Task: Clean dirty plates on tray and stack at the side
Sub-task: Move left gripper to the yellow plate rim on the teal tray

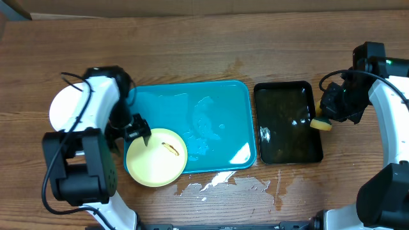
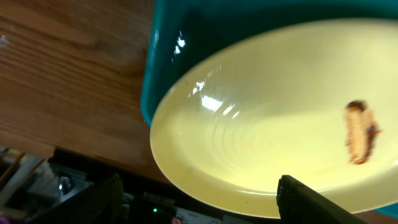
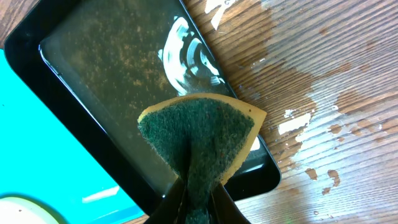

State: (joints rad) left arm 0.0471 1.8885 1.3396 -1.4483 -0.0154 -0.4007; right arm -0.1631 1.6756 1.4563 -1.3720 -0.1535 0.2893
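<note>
Overhead view: the yellow plate (image 1: 156, 156) lies just right of the left gripper (image 1: 139, 131), whose jaws stand apart; the right gripper (image 1: 327, 115) pinches a sponge (image 1: 321, 124).

No legible text or labels

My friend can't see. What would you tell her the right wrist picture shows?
A folded green-and-yellow sponge is pinched in the right pincer over the rim of a shiny black rectangular tray. Wet brown wooden table lies beside it, and a turquoise plastic tray peeks in at left.
</note>
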